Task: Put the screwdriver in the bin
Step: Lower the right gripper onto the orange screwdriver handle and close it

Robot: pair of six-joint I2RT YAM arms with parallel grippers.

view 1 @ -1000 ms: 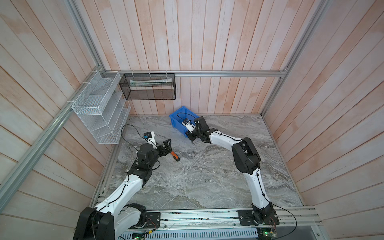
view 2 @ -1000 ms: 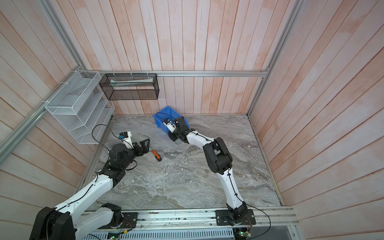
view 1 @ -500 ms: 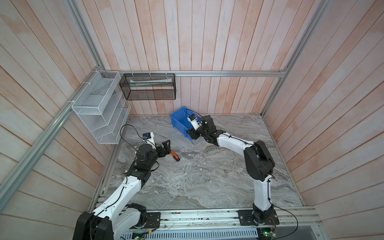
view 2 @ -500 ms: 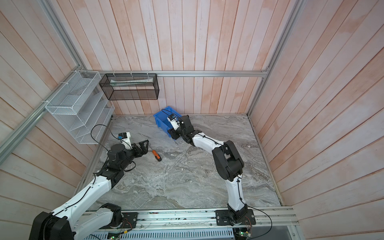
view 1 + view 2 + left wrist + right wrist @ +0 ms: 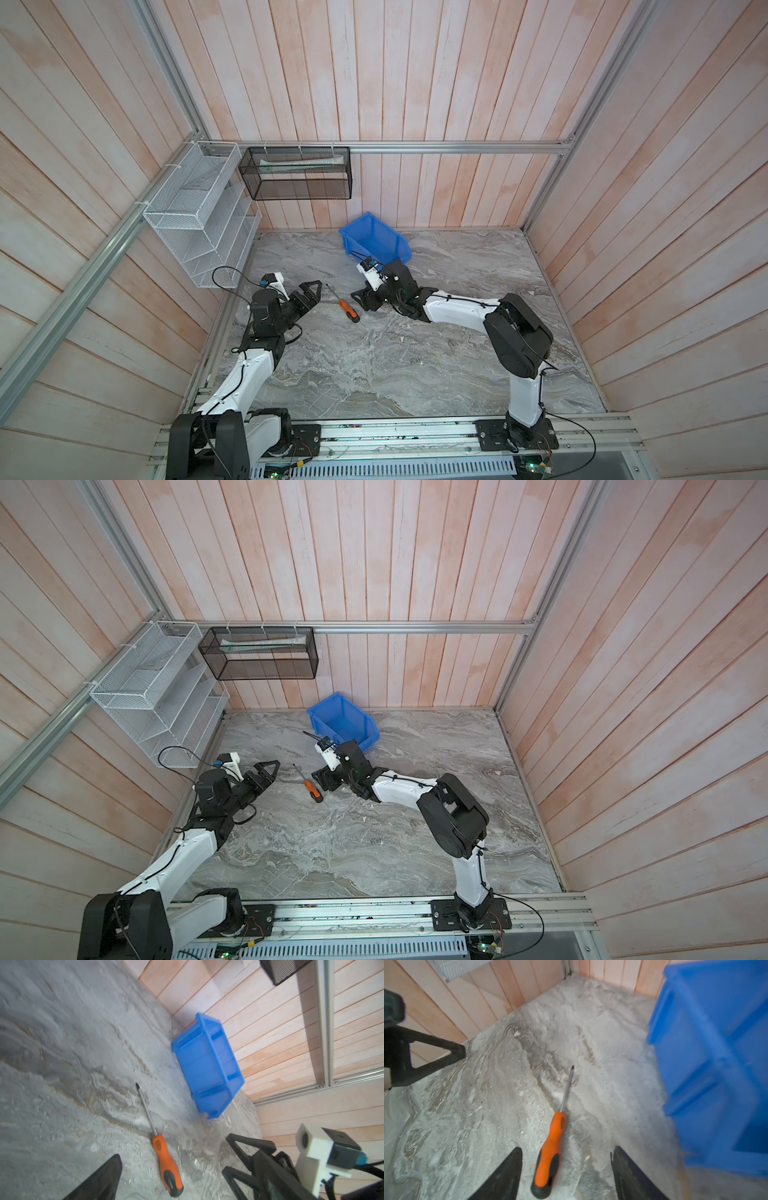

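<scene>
Grey veined marble tabletop (image 5: pixel 374 365) makes the floor of a cell closed in by pale pink wooden plank walls (image 5: pixel 374 83). On the left wall hangs a white wire-mesh rack (image 5: pixel 199 224). On the back wall, under an aluminium rail (image 5: pixel 457 146), hangs a black mesh basket (image 5: pixel 299 178).

In both top views the screwdriver (image 5: pixel 347 310) lies flat on the marble, outside the bin, in the back-left part of the table and between the two grippers. Its orange handle with the black butt end is toward the front, and the thin dark shaft points away toward the back-left corner. The bright blue plastic bin (image 5: pixel 374 243) stands upright close to the back wall, turned at an angle to it. It is near the screwdriver but clearly apart from it.

The right gripper (image 5: pixel 359 302) is low over the table, just beside the butt end of the handle and in front of the bin. In the right wrist view its two black fingers (image 5: pixel 506 1172) are spread well apart and the handle lies on the marble between them. Neither finger touches it, as far as this view shows, so this gripper holds nothing. The left gripper (image 5: pixel 315 291) hovers on the other side of the screwdriver, near the shaft but apart from it. In the left wrist view its jaws are also spread wide, and they grip nothing.
</scene>
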